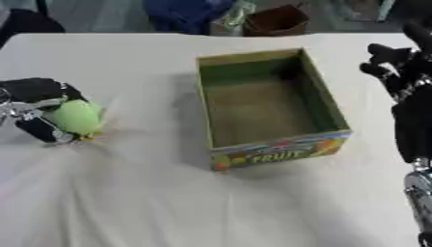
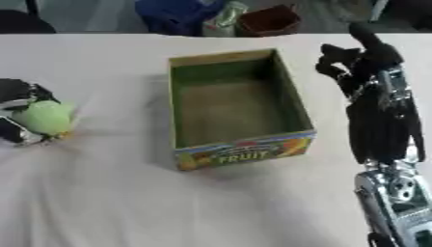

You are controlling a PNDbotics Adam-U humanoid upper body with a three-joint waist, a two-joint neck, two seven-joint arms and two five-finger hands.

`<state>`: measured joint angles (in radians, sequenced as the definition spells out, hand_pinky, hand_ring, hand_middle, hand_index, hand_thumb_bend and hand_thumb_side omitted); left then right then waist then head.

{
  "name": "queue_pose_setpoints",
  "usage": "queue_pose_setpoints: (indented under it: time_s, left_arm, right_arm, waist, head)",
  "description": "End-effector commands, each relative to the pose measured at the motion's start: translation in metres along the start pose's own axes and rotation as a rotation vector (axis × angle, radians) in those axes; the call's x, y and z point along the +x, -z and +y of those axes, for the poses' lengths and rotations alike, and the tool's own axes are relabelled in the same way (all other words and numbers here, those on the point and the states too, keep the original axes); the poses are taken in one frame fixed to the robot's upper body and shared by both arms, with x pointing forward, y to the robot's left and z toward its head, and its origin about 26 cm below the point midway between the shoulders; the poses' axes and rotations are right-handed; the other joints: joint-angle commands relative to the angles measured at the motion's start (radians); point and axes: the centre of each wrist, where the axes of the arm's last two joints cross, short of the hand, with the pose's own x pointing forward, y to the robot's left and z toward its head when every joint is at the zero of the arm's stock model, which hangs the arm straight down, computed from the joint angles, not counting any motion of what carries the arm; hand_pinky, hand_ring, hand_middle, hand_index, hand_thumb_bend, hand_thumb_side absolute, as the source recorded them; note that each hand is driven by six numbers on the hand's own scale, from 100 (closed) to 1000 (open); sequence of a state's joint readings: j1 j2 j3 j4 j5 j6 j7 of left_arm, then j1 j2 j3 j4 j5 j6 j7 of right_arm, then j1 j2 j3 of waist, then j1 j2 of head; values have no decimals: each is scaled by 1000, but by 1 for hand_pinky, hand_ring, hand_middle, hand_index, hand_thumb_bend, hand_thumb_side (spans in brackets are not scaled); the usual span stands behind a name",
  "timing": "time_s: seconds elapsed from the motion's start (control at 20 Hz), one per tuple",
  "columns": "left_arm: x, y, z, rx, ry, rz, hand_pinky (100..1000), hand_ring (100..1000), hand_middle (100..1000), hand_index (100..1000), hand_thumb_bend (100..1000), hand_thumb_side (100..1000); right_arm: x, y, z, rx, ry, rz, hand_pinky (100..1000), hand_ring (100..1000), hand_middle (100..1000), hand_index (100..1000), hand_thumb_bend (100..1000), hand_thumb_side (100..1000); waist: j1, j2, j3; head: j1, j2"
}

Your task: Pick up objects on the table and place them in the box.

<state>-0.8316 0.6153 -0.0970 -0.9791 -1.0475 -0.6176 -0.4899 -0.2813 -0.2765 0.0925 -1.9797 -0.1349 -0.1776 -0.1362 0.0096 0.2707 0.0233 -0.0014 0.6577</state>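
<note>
While the cloth-covered table (image 1: 127, 193) lies wrinkled underneath, the left hand (image 1: 33, 103) sits out at nine o'clock with its dark fingers curled round a pale green ball (image 1: 77, 116), and the ball is low, right at the cloth. It is not lifted clear but resting on the cloth. Moving across to the middle, the box (image 1: 270, 103) stands open-topped just off centre toward one o'clock, green inside, with a bright printed front panel reading FRUIT facing six o'clock, and it is well apart from the ball. Nothing shows inside it. Over at three o'clock, the right hand (image 2: 358, 58) hangs beside the box's right wall without touching it, fingers pointing up toward twelve o'clock, relaxed and holding nothing. Its silver forearm runs down toward five o'clock.
</note>
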Motion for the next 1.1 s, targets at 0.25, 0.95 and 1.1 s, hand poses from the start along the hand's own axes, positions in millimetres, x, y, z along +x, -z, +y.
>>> queue_pose_setpoints:
  time_s: [0.25,0.95,1.1]
  left_arm:
    - [-10,-18,28,-74,54,-75,556,608,622,807,125,407]
    - [5,-24,72,123,27,-130,536,577,574,753,100,224]
    - [14,-23,91,200,18,-156,527,562,553,749,100,259]
  right_arm:
    - [7,4,-1,8,3,-27,777,851,588,931,100,980]
    - [8,5,-1,2,9,-36,775,851,589,929,100,981]
    - [8,7,-1,-1,15,-44,775,850,590,927,100,983]
  waist:
    - [2,-22,0]
    - [-4,-25,-7]
    - [-6,-28,-14]
  head:
    - [2,-17]
    - [4,-29]
    - [9,-34]
